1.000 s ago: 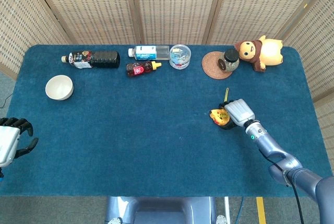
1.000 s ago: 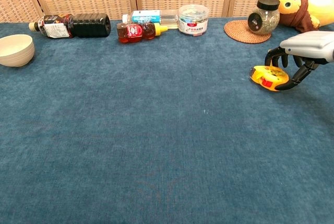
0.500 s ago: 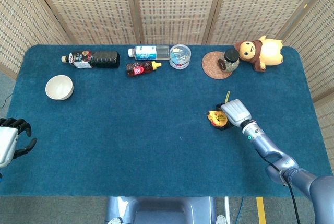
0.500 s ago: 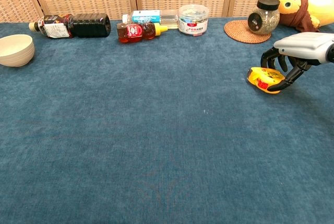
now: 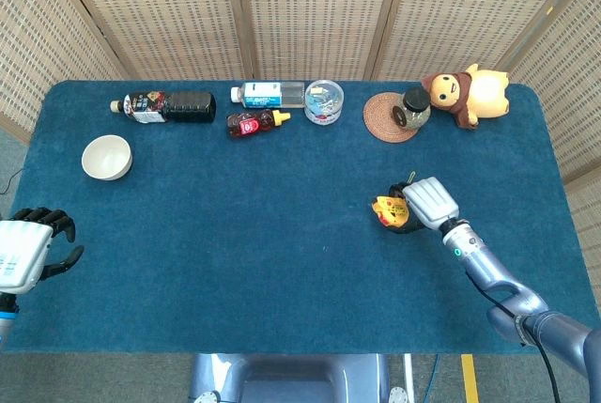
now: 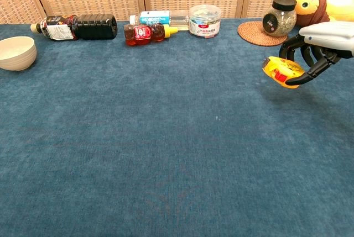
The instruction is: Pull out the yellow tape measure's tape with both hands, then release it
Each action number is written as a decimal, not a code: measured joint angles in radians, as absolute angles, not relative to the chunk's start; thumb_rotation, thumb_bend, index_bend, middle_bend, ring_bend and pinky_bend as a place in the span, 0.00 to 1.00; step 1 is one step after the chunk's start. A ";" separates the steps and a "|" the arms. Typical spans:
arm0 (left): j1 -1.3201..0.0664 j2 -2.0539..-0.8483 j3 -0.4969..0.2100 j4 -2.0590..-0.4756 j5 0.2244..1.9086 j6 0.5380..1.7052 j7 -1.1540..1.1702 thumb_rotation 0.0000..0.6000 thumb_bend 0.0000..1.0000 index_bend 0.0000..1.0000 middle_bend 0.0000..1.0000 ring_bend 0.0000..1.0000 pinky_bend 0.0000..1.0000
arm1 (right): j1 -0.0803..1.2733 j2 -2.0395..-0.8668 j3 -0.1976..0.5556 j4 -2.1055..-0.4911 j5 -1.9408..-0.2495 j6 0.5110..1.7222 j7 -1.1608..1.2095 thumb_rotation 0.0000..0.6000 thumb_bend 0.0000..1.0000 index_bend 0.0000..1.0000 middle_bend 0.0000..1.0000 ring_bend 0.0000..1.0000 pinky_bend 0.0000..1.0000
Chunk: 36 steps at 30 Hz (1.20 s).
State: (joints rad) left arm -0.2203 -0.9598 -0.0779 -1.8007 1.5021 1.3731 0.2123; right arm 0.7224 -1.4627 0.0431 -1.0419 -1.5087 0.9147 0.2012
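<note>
Right hand (image 6: 310, 54) was seen curled over the yellow tape measure (image 6: 281, 72), which was gripped from above and appeared lifted clear of the blue table (image 6: 166, 148), just in front of the coaster (image 6: 262, 31) with its jar (image 6: 278, 18). Left hand (image 5: 30, 251) was caught at the table's near-left edge, well apart from the tape measure, fingers loosely bent and nothing held. The grip looked partial, with most of the case showing below the fingers. For the pull to go well, the case should be clamped firmly first, the tab end turned toward the left hand, and that hand brought across to pinch the tab. The tab itself could not be made out in either view.
</note>
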 measured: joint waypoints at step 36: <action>-0.730 -1.010 -0.244 -1.875 1.255 0.693 -0.155 0.91 0.26 0.55 0.50 0.45 0.51 | 0.687 -1.359 0.107 -1.551 -1.526 1.062 -0.129 0.59 0.23 0.55 0.58 0.59 0.60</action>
State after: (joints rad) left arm -0.7300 -1.0103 -0.2436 -1.8745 1.2553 0.6933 -0.1547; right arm 0.6871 -1.3589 0.1067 -1.5510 -1.5257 1.0617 -0.1290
